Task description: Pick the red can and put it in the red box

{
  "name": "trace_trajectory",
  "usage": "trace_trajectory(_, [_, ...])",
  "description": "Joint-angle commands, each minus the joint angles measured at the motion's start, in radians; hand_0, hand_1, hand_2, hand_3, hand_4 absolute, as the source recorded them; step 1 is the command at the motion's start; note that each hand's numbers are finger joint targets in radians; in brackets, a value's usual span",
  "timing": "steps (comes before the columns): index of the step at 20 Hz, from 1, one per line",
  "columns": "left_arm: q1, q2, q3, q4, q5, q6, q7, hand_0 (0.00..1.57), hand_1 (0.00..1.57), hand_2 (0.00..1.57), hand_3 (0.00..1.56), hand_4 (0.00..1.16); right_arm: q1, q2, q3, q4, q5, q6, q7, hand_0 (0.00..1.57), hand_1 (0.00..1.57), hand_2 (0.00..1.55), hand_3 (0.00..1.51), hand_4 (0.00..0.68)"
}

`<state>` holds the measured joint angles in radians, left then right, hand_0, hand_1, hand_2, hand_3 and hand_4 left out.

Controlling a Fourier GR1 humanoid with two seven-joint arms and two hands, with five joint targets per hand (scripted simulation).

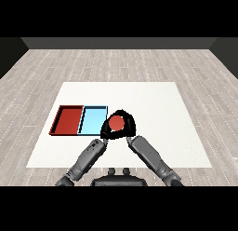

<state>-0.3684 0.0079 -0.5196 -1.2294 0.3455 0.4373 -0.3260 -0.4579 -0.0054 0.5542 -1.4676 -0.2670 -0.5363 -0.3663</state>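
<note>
Both hands curl round the red can just right of the light blue tray — fingers unreadable.

White table: red tray, light blue tray.

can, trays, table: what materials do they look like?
Can: only its flat matte red top shows between the hands; material unclear. Red tray and blue tray: uniform colour, thin dark rims, probably plastic. Table: plain matte white, could be laminate.
</note>
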Motion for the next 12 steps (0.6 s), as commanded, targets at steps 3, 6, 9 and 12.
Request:
trace_trajectory(3, [-0.055,-0.007,-0.021,0.010,0.039,0.092,0.033,1.57,1.57,1.57,1.48,1.12,-0.010,0.005,-0.018,0.004,-0.011,0.014,-0.007,1.50,1.50,1.45,1.39,0.653])
trace_trajectory(6, [-0.039,-0.007,-0.084,0.018,0.042,0.156,0.028,1.57,1.57,1.56,1.48,1.12,0.016,0.005,0.067,-0.030,-0.009,-0.066,-0.002,1.48,1.48,1.44,1.39,0.646])
trace_trajectory(9, [-0.062,-0.007,-0.024,0.055,0.055,0.117,-0.030,1.57,1.57,1.55,1.47,1.14,0.042,0.005,-0.040,0.026,-0.013,0.087,-0.040,1.48,1.48,1.44,1.39,0.642])
trace_trajectory(12, [-0.036,-0.007,0.009,0.004,0.029,0.133,-0.065,1.57,1.57,1.56,1.48,1.14,0.048,0.005,-0.044,-0.006,-0.019,0.084,-0.028,1.49,1.49,1.44,1.39,0.637])
